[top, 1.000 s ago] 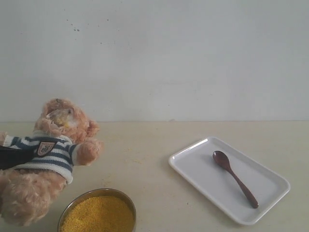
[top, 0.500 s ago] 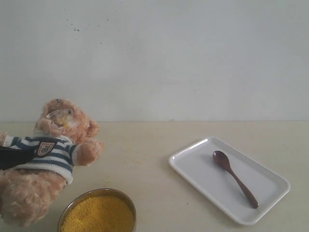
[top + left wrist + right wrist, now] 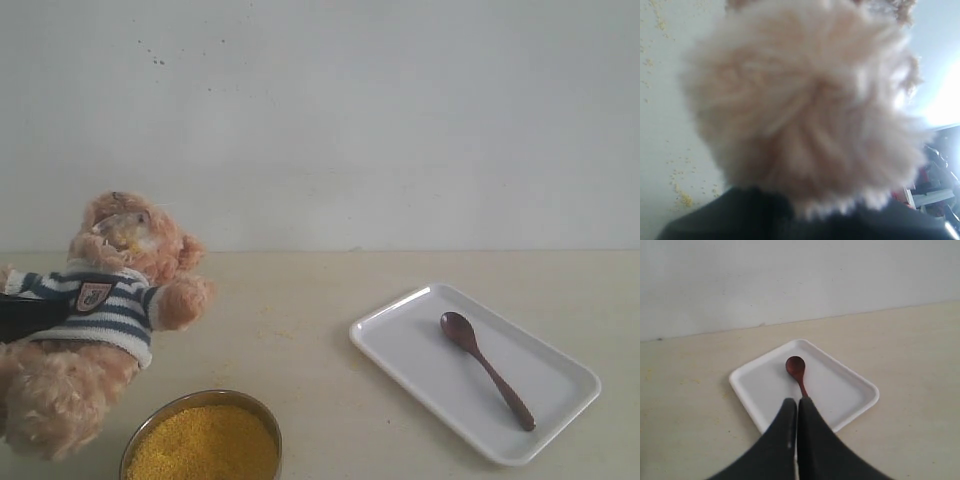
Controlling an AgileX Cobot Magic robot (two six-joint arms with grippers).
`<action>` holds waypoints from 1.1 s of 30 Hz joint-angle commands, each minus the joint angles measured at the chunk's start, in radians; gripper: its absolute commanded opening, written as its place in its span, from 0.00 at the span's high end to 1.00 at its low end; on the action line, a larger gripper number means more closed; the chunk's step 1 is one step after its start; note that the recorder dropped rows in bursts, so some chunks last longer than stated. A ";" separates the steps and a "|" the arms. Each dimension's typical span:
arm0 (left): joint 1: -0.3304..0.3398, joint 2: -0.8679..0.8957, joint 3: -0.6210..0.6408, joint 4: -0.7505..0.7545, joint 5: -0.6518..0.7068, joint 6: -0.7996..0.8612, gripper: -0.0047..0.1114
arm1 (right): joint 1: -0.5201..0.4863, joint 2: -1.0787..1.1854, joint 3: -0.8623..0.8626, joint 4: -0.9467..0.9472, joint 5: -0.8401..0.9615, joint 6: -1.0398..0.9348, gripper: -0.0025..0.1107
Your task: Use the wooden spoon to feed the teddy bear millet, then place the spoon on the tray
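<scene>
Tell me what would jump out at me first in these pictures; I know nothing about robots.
A fluffy teddy bear in a striped shirt tilts at the left of the exterior view, with yellow specks on its face. Just in front of it sits a metal bowl full of bright yellow millet. At the right, a dark wooden spoon lies on a white tray.

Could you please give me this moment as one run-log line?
wooden spoon: on tray | left gripper: gripping teddy bear | right gripper: shut, empty
</scene>
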 commanded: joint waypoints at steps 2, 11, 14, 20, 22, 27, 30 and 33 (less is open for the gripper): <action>-0.002 0.000 0.000 -0.014 0.030 0.024 0.93 | -0.003 0.004 0.002 0.016 -0.003 0.062 0.98; -0.002 0.000 0.000 -0.040 0.026 0.045 0.93 | -0.003 0.004 0.002 0.016 -0.003 0.062 0.98; -0.002 0.000 0.000 -0.043 0.026 0.045 0.93 | -0.003 0.004 0.002 0.016 -0.003 0.062 0.98; -0.002 0.000 0.000 -0.043 0.028 0.045 0.93 | -0.003 -0.014 0.002 0.014 0.001 0.063 0.98; -0.002 0.000 0.000 -0.043 0.029 0.045 0.93 | -0.003 -0.053 0.012 0.025 -0.004 0.063 0.98; -0.002 0.000 0.000 -0.043 0.032 0.045 0.93 | -0.003 -0.161 0.014 0.025 0.000 0.063 0.98; -0.002 0.000 0.000 -0.036 0.032 0.045 0.93 | -0.003 -0.200 0.014 0.025 0.000 0.063 0.98; -0.002 0.000 0.000 -0.036 0.032 0.045 0.93 | -0.003 -0.222 0.014 0.025 0.029 0.063 0.98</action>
